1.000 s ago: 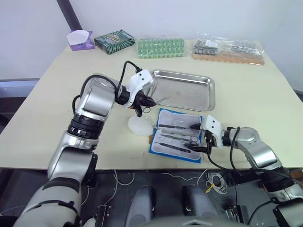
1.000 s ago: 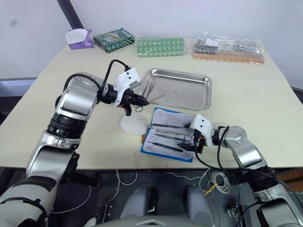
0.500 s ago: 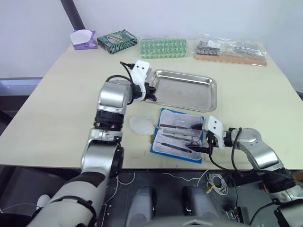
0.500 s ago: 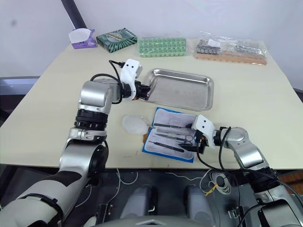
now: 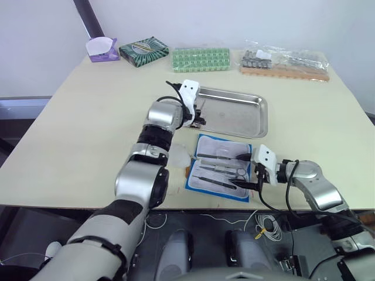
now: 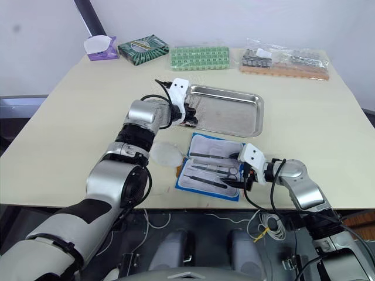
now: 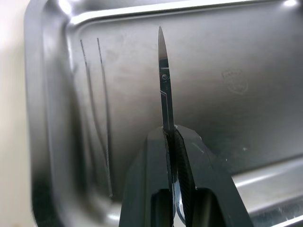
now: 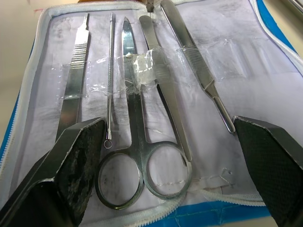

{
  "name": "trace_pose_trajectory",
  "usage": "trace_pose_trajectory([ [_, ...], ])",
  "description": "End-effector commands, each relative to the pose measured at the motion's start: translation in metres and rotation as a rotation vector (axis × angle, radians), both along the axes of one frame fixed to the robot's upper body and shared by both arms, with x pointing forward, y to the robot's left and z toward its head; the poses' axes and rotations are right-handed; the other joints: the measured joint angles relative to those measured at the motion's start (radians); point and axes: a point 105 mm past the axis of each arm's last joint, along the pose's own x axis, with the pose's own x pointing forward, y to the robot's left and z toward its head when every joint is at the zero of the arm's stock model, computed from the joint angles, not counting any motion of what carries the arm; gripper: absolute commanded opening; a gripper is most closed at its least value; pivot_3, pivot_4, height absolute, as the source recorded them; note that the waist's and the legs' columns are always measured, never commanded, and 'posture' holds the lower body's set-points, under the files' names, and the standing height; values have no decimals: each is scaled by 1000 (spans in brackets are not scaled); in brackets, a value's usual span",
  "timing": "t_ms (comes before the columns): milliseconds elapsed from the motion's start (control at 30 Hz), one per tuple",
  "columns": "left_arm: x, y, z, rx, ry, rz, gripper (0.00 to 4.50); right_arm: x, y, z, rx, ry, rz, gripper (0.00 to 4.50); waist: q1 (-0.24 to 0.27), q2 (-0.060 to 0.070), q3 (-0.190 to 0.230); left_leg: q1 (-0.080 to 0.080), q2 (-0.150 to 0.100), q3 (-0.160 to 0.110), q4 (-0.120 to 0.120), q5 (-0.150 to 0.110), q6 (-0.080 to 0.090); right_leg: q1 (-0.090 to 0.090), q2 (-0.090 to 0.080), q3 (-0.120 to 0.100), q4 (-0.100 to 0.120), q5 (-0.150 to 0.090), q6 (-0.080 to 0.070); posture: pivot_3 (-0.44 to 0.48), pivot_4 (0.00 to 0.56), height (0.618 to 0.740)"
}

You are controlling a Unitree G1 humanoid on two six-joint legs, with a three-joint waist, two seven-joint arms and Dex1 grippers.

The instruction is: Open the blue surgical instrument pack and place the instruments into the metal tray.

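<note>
Left gripper (image 7: pixel 171 142) pinched tight on slim steel scissors (image 7: pixel 164 90), blades pointing over the metal tray (image 5: pixel 258 120), near its left end. Rigid, light, slick; the narrow shank hold could let them swivel. Blue surgical instrument pack (image 5: pixel 195 182) lies unfolded just in front of the tray; remaining instruments (image 8: pixel 137 118) sit under clear straps, seemingly taped. Right gripper (image 8: pixel 173 156) spread wide, empty, at the pack's right edge. Ring handles look the best hold.
</note>
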Motion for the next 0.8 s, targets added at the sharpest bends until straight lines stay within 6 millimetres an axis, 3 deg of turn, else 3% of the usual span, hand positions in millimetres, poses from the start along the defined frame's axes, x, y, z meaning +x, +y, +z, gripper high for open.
trace_pose_trajectory([
  [33,6,-4,13,-11,-45,17,89,-9,-15,-43,-89,144,-64,4500,-1,0,0,0,0,0,0,0,0,0,0,0,0,0,0,0,150,740],
  [400,10,-6,8,-20,-35,71,89,-10,-15,-44,-82,145,-67,4500,-1,0,0,0,0,0,0,0,0,0,0,0,0,0,1,0,150,740],
  [500,10,-7,10,-42,-36,80,1032,-10,-16,-44,-82,146,-69,4500,0,0,0,0,0,0,0,0,0,0,0,0,0,0,1,0,150,740],
  [567,10,-9,15,-66,-38,71,1926,-10,-16,-44,-81,145,-71,4500,0,0,0,0,0,0,0,0,0,0,0,0,0,0,1,0,150,740],
  [800,5,-19,42,-173,-72,14,1926,-8,-16,-42,-76,137,-71,4500,0,0,0,0,0,0,0,0,0,0,0,0,0,0,0,0,150,740],
])
